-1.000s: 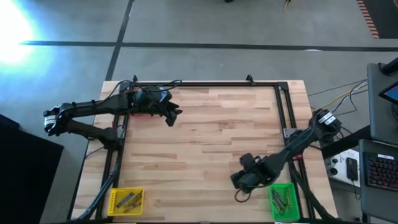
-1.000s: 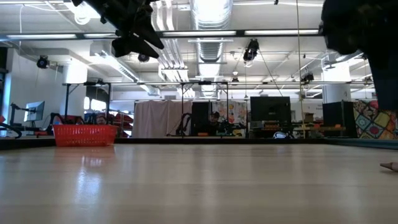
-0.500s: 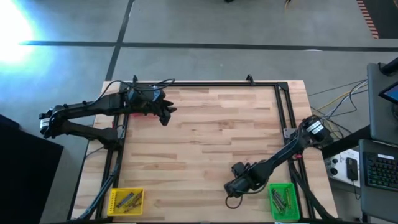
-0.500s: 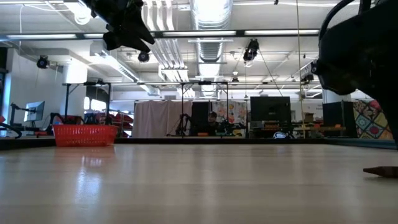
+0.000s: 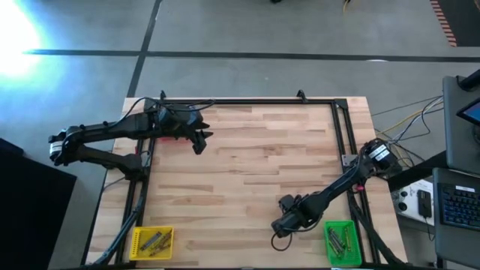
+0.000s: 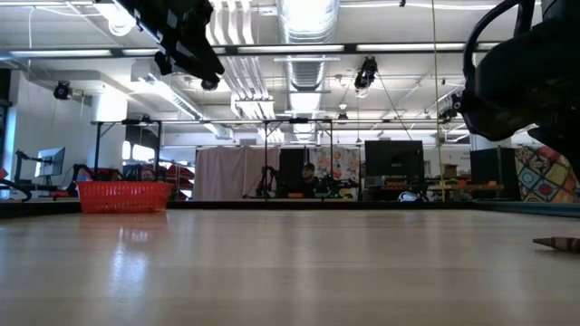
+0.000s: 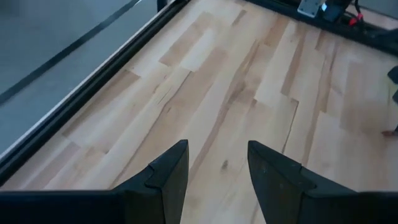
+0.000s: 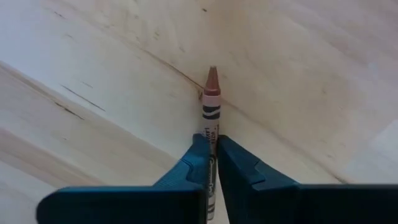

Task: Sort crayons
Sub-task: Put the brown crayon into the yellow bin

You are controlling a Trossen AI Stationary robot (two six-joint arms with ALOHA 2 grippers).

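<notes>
Near table's front | right gripper (image 8: 211,163) low, clamped on brown crayon (image 8: 211,99) | left gripper (image 7: 217,171) raised, fingers apart

Crayon (image 8: 211,106) on table (image 5: 262,157) between right tool (image 8: 211,163) fingers; bins at near corners.

Right gripper (image 5: 279,225): over the last second came down to the light wooden slatted tabletop (image 5: 255,165), well left of the green square bin (image 5: 341,241), shifting only slightly sideways. Jaws were apart earlier; now pinched shut on a thin brown-tipped crayon with a grey paper wrapper (image 8: 210,109), tip pointing out past the fingers (image 8: 198,158), over the wood.

Low view: the crayon's end (image 6: 555,243) at the right edge has shifted slightly and sits a little clearer of the dark arm.

Left gripper (image 5: 199,142): pulled back slightly toward the table's far left corner, then held; jaw gap unchanged.
</notes>
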